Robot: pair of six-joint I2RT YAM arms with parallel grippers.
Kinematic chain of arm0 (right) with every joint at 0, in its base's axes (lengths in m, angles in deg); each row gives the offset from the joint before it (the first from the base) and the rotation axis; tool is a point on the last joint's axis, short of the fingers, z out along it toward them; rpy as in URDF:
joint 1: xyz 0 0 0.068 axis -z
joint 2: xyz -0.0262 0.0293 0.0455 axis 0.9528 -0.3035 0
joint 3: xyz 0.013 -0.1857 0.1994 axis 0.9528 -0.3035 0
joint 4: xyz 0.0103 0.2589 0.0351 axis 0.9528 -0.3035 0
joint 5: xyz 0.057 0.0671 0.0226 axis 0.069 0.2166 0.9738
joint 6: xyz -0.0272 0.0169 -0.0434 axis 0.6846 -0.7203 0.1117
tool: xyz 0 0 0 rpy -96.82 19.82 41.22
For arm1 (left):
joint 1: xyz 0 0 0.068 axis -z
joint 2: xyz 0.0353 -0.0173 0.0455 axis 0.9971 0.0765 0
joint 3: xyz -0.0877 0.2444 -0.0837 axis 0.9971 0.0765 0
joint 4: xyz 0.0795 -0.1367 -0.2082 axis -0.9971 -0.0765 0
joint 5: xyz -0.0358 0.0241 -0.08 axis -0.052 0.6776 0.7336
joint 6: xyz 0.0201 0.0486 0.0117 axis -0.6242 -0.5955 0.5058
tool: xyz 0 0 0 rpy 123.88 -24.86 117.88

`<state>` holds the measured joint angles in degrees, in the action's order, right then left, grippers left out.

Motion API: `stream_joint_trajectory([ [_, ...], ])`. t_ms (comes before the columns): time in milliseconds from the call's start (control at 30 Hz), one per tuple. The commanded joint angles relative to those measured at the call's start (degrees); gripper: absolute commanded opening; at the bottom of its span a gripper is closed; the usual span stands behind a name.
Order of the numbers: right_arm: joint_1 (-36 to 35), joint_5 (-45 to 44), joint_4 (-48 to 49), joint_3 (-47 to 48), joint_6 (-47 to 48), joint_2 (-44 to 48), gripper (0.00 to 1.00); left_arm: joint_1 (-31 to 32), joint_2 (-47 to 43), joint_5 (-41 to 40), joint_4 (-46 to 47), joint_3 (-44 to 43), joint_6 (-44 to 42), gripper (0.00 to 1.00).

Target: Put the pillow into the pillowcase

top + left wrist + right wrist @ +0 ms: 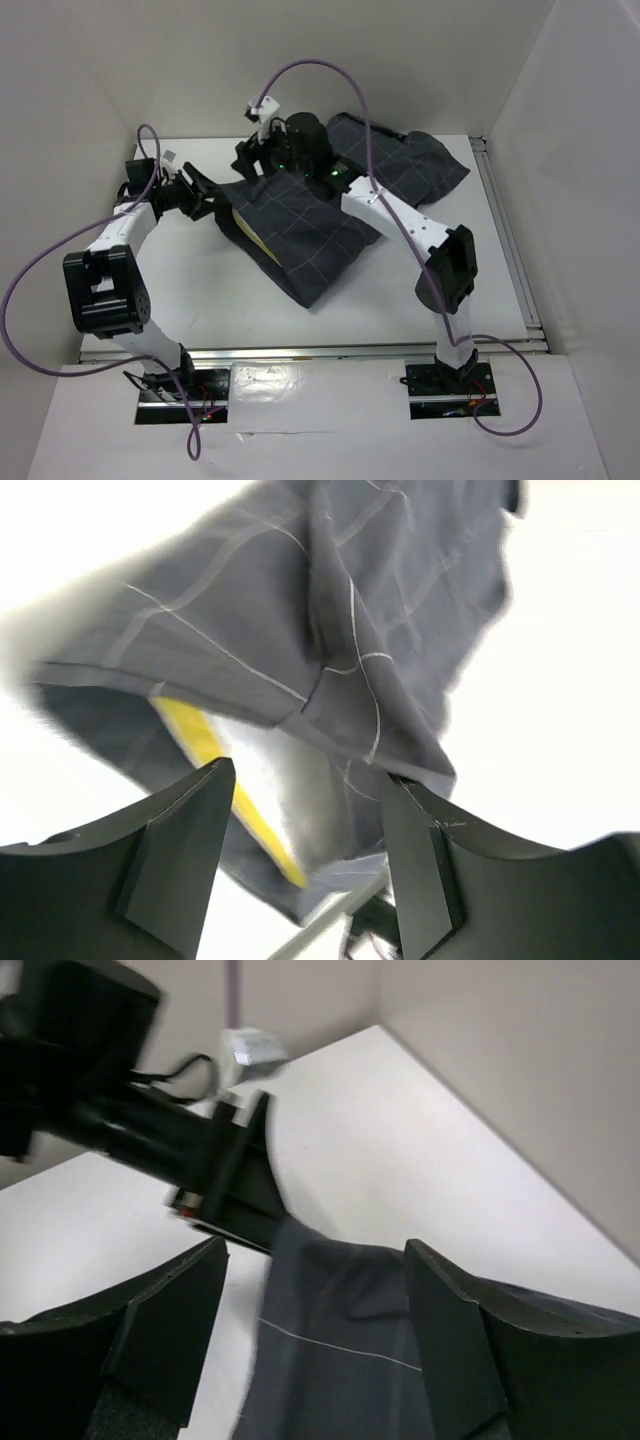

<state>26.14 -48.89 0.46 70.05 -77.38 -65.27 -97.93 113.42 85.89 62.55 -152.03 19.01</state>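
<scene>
The dark grey pillowcase (320,235) with its pale grid lies crumpled across the middle of the table. The pillow (246,226) sits inside it, and only a sliver of its yellow band shows at the left-hand mouth. My left gripper (208,200) is at that mouth and open. In the left wrist view the pillow's white face (262,770) and the pillowcase (300,600) lie just beyond the spread fingers (205,810). My right gripper (255,160) hovers open over the far left corner. The pillowcase (350,1360) lies loose below its fingers (440,1300), which clamp nothing.
White enclosure walls (570,150) close in the table at the back and on both sides. A metal rail (505,240) runs along the right edge. Purple cables (330,70) loop above both arms. The left arm's wrist (200,1170) is close ahead of the right gripper.
</scene>
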Motion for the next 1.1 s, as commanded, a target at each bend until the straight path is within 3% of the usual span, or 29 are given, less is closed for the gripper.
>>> stream_joint_trajectory([
  [0,3.38,-2.81,3.58,-3.12,3.04,5.07,0.8,0.71,-5.19,-14.17,-19.59,-7.89,-13.63,0.73],
  [167,13.66,-2.01,-0.28,-9.26,6.91,7.88,0.8,2.82,-11.07,-33.3,-34.52,-16.33,-24.26,0.73],
  [267,21.13,4.13,-4.85,-12.42,11.12,9.11,0.77,4.4,-14.85,-39.82,-36.67,-17.4,-30.59,0.73],
  [367,26.5,8.18,-8.28,-16.38,18.4,9.73,0.74,9.57,-20.57,-44.23,-34.39,-18.01,-36.57,0.8],
  [433,28.52,8.88,-9.07,-20.34,21.57,9.73,0.73,13.35,-21.28,-44.25,-35.08,-19.94,-40.08,0.81],
  [567,33.17,8.27,-9.34,-24.48,28.51,7.72,0.66,19.95,-21.28,-34.78,-36.4,-21.53,-42.91,0.81],
  [700,34.94,6.69,-10.65,-25.8,30.63,3.41,0.55,21.63,-19.88,-24.6,-36.4,-21.61,-46.06,0.79],
  [833,35.47,6.59,-15.4,-24.22,30.64,0.77,0.43,25.84,-15.5,-21.23,-39.91,-25.91,-50.28,0.79],
  [933,35.47,10.19,-20.14,-24.22,30.64,1.91,0.37,29.98,-11.18,-25.09,-40.71,-28.2,-51.0,0.79],
  [1067,34.16,14.93,-27.33,-24.75,30.12,4.02,0.36,31.29,-7.07,-25.61,-34.05,-28.82,-50.29,0.79],
])
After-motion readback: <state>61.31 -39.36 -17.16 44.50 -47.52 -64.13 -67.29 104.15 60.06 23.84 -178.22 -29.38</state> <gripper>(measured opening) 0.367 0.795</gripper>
